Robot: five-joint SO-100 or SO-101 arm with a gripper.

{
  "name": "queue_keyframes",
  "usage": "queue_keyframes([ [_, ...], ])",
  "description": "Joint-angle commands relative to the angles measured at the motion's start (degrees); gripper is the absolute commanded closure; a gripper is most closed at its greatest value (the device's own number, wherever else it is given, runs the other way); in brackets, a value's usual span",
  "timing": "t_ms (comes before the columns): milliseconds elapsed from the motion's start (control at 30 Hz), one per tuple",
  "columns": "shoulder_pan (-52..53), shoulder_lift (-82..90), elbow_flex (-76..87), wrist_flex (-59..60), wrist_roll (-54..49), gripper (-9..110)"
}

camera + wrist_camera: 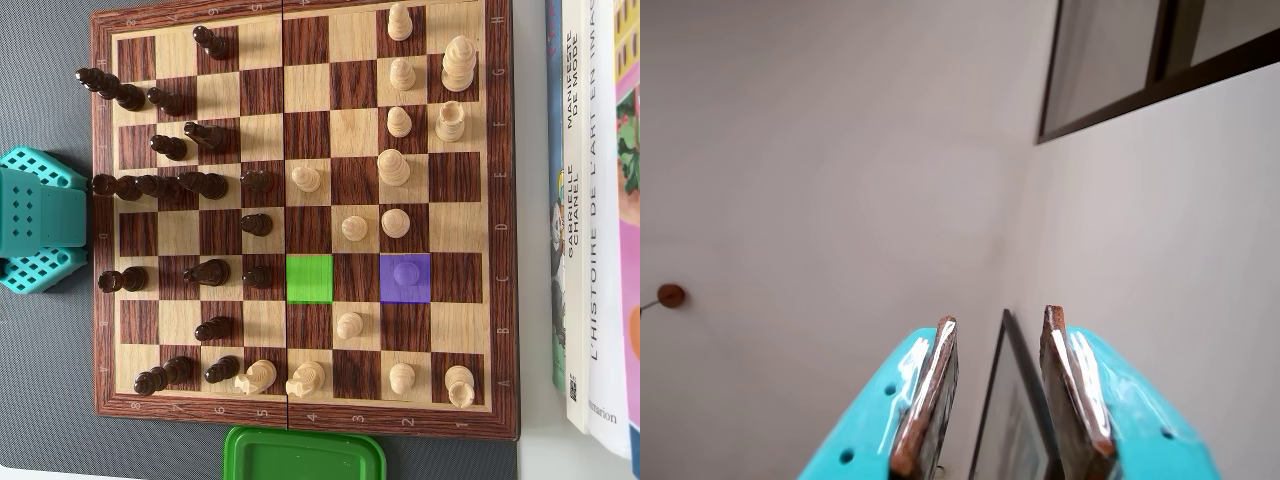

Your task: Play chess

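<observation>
Wrist view: jaws (1000,385) parted, empty (aimed at wall corner (1025,200)).

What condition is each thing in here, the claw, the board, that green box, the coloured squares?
Gripper: open, empty, aimed at the wall.
Chessboard: unfolded flat, game underway.
Purple square: a pawn stands on it.
Green square: unoccupied.
Green box: lid on.
Books: closed.

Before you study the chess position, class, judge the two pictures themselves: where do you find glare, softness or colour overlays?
Wrist view: bright glare streaks run along the turquoise gripper, whose jaws stand apart; the wall and the window frame behind look soft. Overhead view: even light, sharp pieces, with short shadows; a flat green square and a purple square tint the chessboard, the purple one veiling a pawn.
</observation>
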Motion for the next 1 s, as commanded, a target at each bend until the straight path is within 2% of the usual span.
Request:
queue_keyframes([
  [0,-0.26,-0.26,1.05,0.09,0.26,88],
  [633,0.35,-0.35,0.70,0.88,-0.35,88],
  [733,0.35,-0.26,-1.05,5.89,-0.35,88],
  [967,0.35,-0.26,-10.37,28.48,-0.35,88],
])
